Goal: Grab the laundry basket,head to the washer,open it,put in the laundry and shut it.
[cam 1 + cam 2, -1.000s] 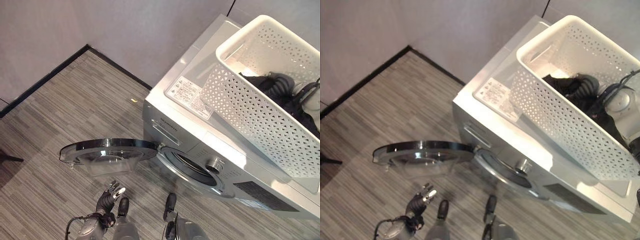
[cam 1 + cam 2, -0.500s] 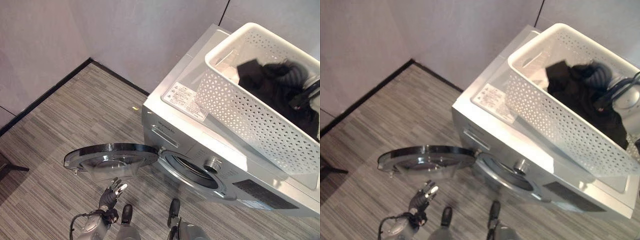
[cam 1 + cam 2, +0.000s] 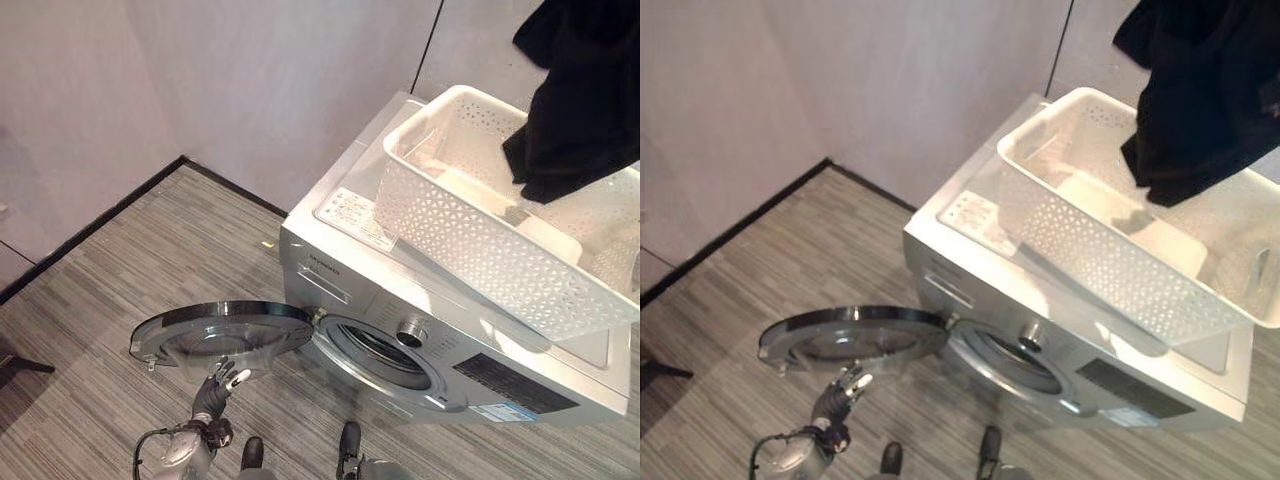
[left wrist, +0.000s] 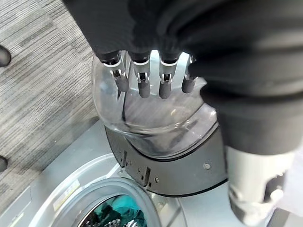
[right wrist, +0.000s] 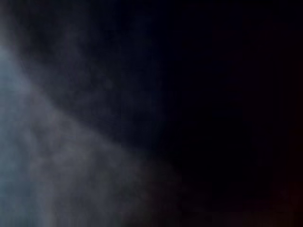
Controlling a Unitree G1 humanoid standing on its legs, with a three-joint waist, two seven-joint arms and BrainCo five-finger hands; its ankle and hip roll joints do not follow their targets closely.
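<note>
Washer door open, basket on top, dark laundry hanging above the basket.

At the lower left the left hand [image 3: 218, 386] hangs low above the striped floor [image 3: 90, 300], its fingers [image 4: 142, 87] straight and relaxed, holding nothing, just in front of the round glass door [image 3: 225, 328], which stands swung wide open to the left of the washer [image 3: 400, 300]. Through the washer's round opening [image 4: 116, 215] some teal cloth shows inside the drum. On the washer's lid sits the white perforated laundry basket [image 3: 470, 240], its bottom bare where it shows. Above the basket's right end a black garment [image 3: 580, 100] hangs in the air, its lower edge dangling over the inside of the basket. Dark cloth covers the right wrist view, so I cannot tell how the right hand's fingers stand.
</note>
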